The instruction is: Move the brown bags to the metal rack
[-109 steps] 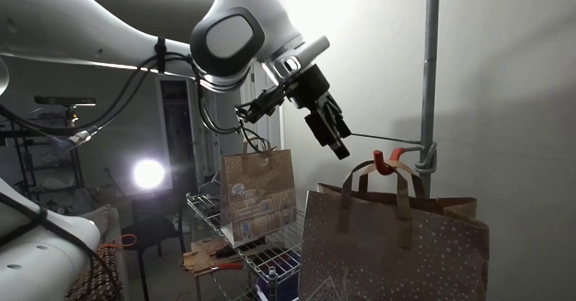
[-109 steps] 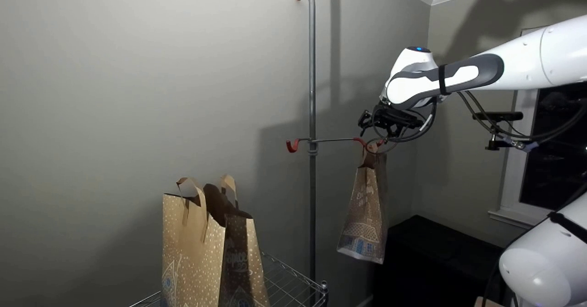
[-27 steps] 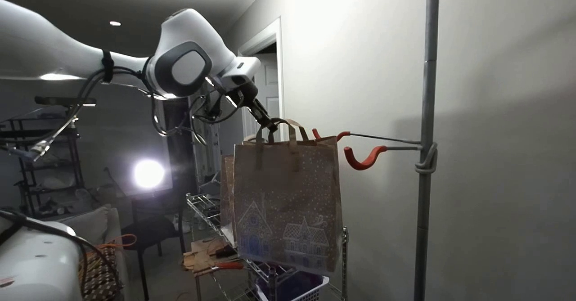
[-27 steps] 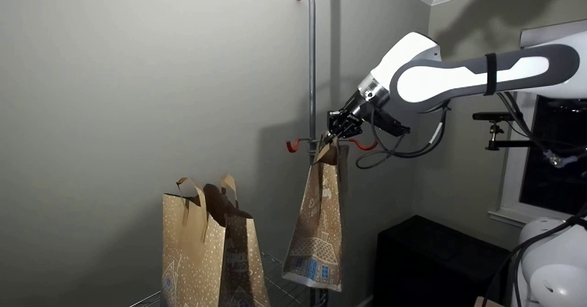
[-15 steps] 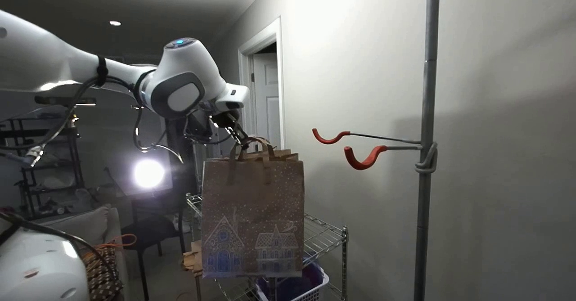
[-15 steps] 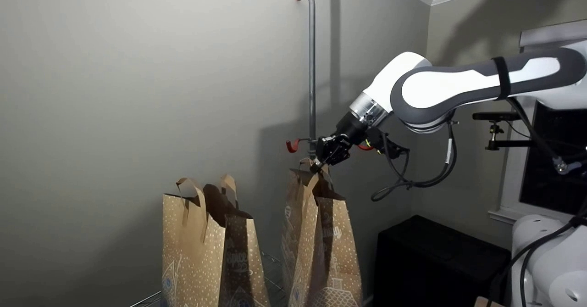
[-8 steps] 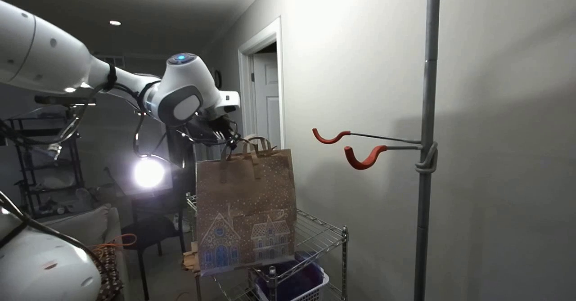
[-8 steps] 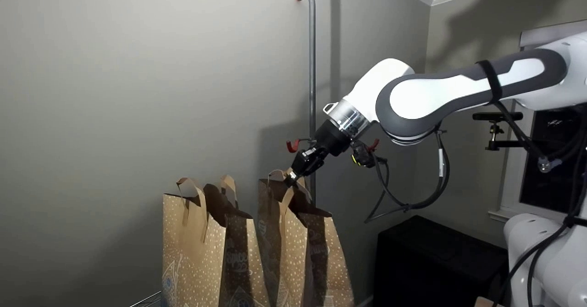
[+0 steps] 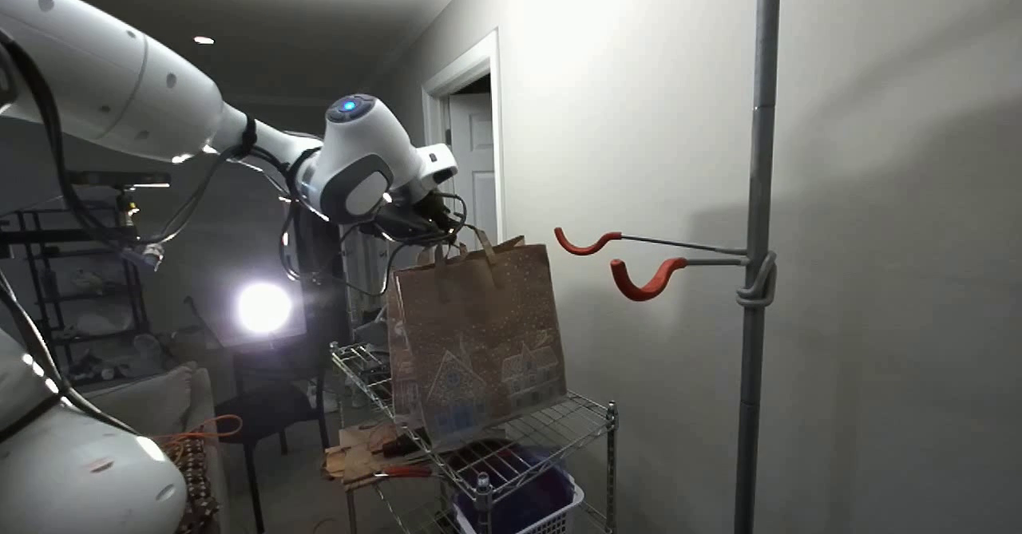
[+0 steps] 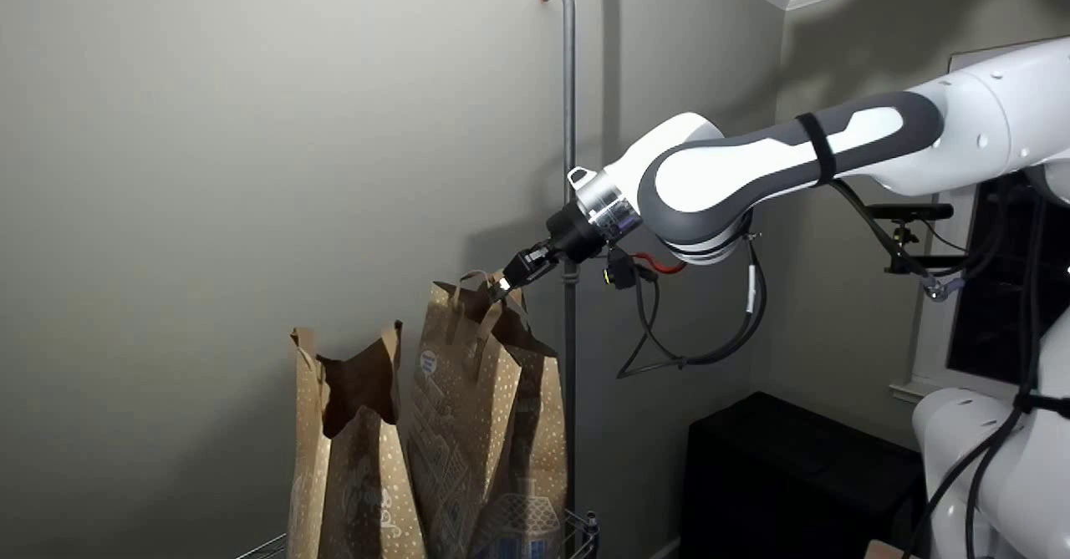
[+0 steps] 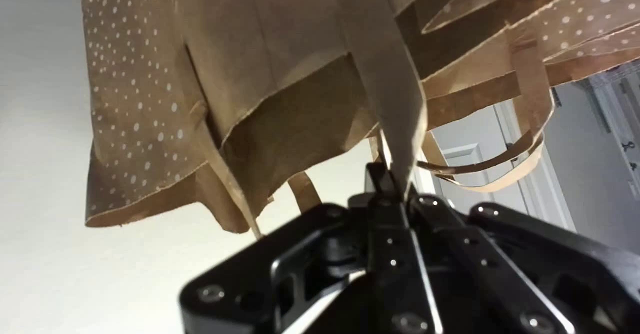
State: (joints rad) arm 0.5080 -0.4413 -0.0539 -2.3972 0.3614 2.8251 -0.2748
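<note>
Brown bag [image 10: 464,400] tilts below the end effector [image 10: 500,291], handle [image 11: 394,97] pinched.

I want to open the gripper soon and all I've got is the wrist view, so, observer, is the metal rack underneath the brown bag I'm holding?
Observer: Yes, in an exterior view the metal rack shows beneath the brown bag; whether it rests there or hangs just above, I can't tell.
Operator: Anything nearby I should steer away from?
Observer: Red hooks, I'd say: in an exterior view they stick out toward the picture's left from a gray pole.
Operator: And lower down?
Observer: A white basket shows under the metal rack's upper level.
</note>
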